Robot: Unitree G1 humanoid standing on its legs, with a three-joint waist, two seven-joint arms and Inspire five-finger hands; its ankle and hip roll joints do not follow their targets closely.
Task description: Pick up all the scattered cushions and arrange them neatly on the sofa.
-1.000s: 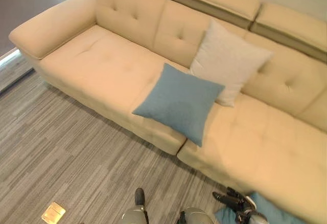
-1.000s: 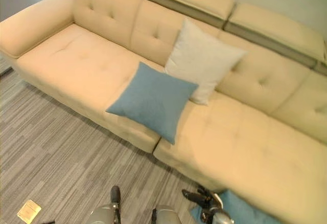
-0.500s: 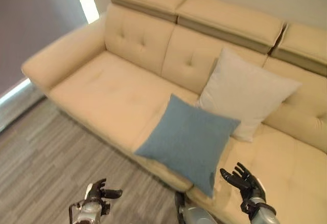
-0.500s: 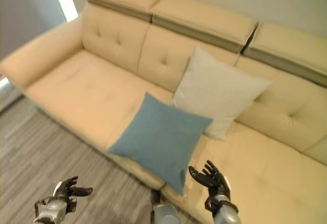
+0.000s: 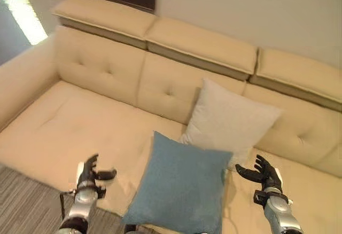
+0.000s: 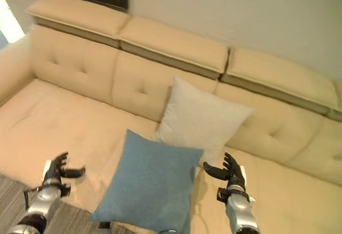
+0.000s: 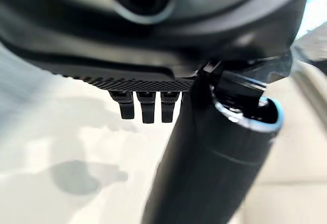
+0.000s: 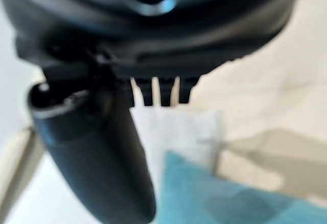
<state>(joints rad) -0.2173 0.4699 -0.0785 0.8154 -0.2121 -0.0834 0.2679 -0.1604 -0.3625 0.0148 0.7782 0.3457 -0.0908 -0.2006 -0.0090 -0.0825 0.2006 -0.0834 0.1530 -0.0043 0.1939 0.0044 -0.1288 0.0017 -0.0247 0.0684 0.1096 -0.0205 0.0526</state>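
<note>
A blue cushion (image 5: 184, 188) lies on the cream sofa (image 5: 80, 132), its lower corner hanging over the seat's front edge. Behind it a white cushion (image 5: 227, 122) leans upright against the backrest. My left hand (image 5: 88, 175) hovers open over the seat, left of the blue cushion and apart from it. My right hand (image 5: 262, 172) is raised open just right of the blue cushion, below the white one, touching neither. The right wrist view looks past the fingers (image 8: 153, 93) at the white cushion (image 8: 179, 132) and the blue cushion (image 8: 219, 198). Bare sofa fabric lies beyond the left hand (image 7: 148, 104) in its wrist view.
The sofa's left seat (image 6: 59, 116) and right seat (image 6: 299, 196) are bare. Headrests (image 5: 203, 44) run along the top of the backrest, with a plain wall (image 5: 256, 9) behind. A strip of grey striped carpet (image 5: 26, 204) lies at the lower left.
The camera has tilted up and moved closer to the sofa. Both hands have risen and now flank the blue cushion above the seat. The cushions have not moved.
</note>
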